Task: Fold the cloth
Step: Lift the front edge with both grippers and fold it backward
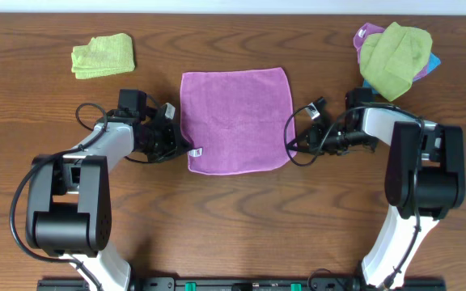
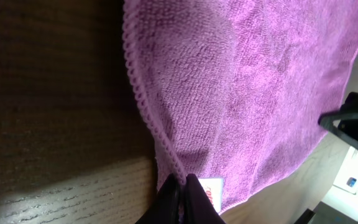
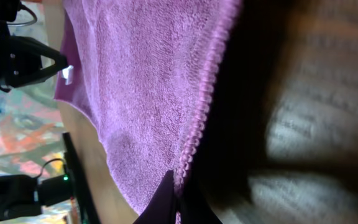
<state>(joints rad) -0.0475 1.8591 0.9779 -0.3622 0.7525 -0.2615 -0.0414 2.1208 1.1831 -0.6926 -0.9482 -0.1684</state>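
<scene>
The wooden table (image 1: 241, 218) is filling the whole overhead view. The left arm (image 1: 71, 186) and the right arm (image 1: 419, 170) are both reaching inward from the near side.

Between them, the purple cloth (image 1: 235, 120) is lying spread flat at the table's centre, roughly square. Its far edge is lying straight and its near edge is bowing a little.

At the far right corner, a heap of cloths (image 1: 395, 50) is sitting well apart, green on top with purple and blue peeking out. At the far left, a folded green cloth (image 1: 103, 55) is resting alone.

Now to the contact points. The left gripper (image 1: 183, 144) is sitting at the cloth's near-left corner. In its wrist view the jaws are squeezed together on the scalloped hem (image 2: 143, 99), with no gap showing between the fingers (image 2: 168, 198).

The right gripper (image 1: 298, 141) is mirroring that low on the right edge, its jaws pinched tight on the hem in the right wrist view.

A small white tag (image 1: 198, 152) is poking out just beside the left gripper.
</scene>
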